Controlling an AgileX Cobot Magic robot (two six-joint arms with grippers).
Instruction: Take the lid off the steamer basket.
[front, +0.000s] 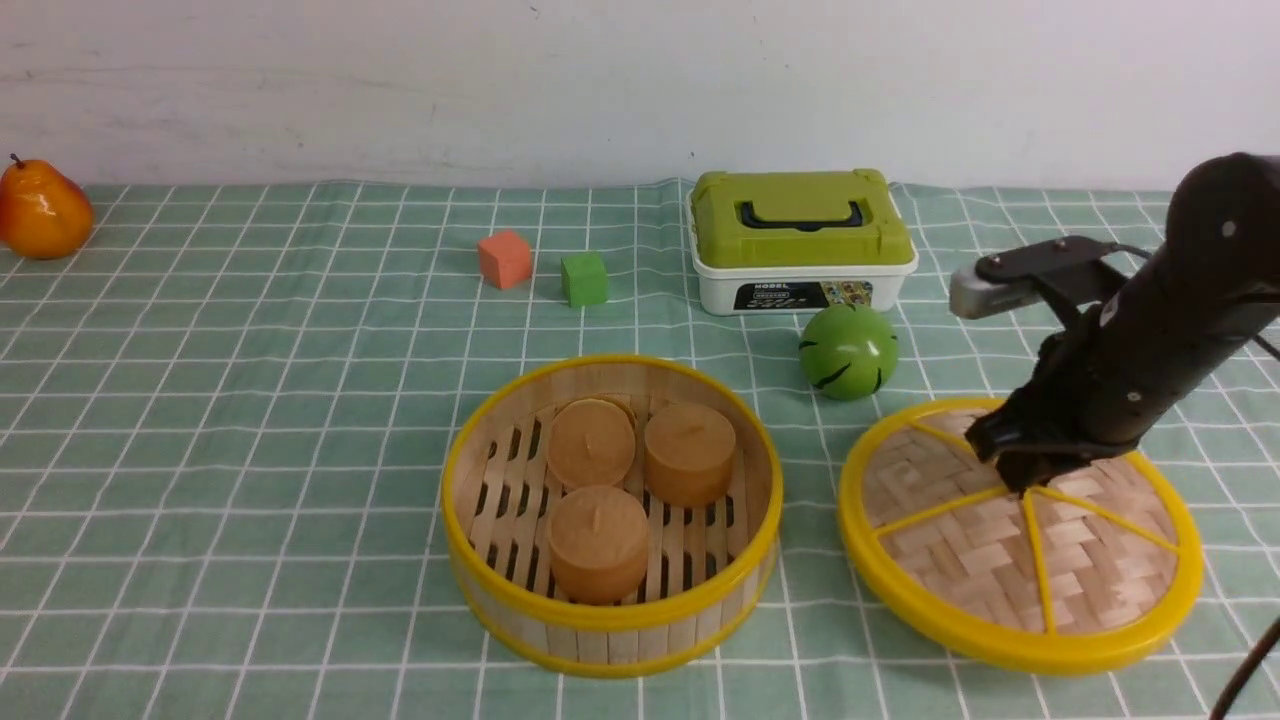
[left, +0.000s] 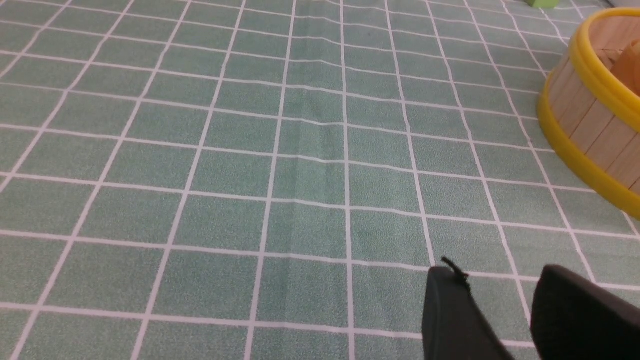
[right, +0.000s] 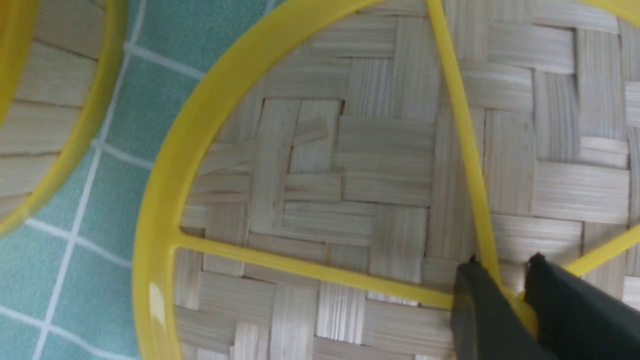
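Observation:
The steamer basket stands uncovered at the table's front middle, with three round brown cakes on its slatted floor. The lid hangs just above the cloth to its right, apart from it. My right gripper is at the lid's centre, shut on the yellow spokes where they meet. The right wrist view shows the fingertips pinching those spokes, the woven lid and a piece of the basket wall. My left gripper is open and empty low over the cloth, left of the basket.
A white box with an olive-green top stands behind the lid, with a green ball between them. An orange cube and a green cube sit behind the basket. An orange pear is at the far left.

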